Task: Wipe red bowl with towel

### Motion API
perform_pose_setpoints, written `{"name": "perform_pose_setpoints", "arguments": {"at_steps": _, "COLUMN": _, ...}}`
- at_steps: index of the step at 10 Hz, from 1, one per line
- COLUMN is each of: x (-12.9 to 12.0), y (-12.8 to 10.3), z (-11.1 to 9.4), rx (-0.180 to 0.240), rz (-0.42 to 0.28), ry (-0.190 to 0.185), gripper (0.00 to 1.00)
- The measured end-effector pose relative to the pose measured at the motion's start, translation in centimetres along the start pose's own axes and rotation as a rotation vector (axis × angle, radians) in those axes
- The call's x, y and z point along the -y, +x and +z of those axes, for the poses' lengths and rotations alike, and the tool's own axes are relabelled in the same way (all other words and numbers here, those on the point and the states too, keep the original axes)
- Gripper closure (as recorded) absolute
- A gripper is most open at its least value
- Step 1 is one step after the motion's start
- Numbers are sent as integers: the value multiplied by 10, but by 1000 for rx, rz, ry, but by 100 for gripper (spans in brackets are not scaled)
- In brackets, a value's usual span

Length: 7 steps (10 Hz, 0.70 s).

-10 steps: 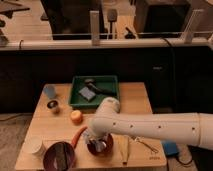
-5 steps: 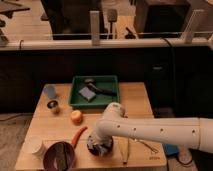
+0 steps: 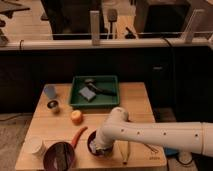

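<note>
The red bowl [image 3: 92, 142] sits near the front edge of the wooden table [image 3: 135, 102], just right of the middle. My white arm reaches in from the right and bends down into it. My gripper [image 3: 101, 148] is down inside the bowl and hides most of it. A pale greyish bit of towel [image 3: 104, 152] shows at the gripper's tip inside the bowl.
A dark maroon dish [image 3: 59, 156] and a white cup [image 3: 36, 146] stand at the front left. A carrot [image 3: 79, 135] and an orange fruit [image 3: 76, 117] lie just left of the bowl. A green tray [image 3: 115, 95] with a sponge [image 3: 86, 94] stands at the back. A blue cup [image 3: 49, 91] and a metal cup [image 3: 53, 105] stand at the back left.
The arm's elbow has shifted a little to the right and down, while the gripper has moved down into the red bowl. Nothing else has moved.
</note>
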Motion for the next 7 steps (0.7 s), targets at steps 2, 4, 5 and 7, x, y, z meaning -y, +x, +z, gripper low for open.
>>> {"name": "perform_pose_setpoints", "arguments": {"at_steps": 2, "x": -8, "y": 9, "z": -3, "rx": -16, "rz": 31, "ry": -1, "gripper": 100}}
{"name": "perform_pose_setpoints", "arguments": {"at_steps": 4, "x": -6, "y": 16, "z": -10, "rx": -44, "rz": 38, "ry": 9, "gripper": 100}}
{"name": "perform_pose_setpoints", "arguments": {"at_steps": 5, "x": -4, "y": 17, "z": -13, "rx": -55, "rz": 32, "ry": 15, "gripper": 100}}
{"name": "perform_pose_setpoints", "arguments": {"at_steps": 7, "x": 14, "y": 17, "z": -21, "rx": -81, "rz": 0, "ry": 25, "gripper": 100}}
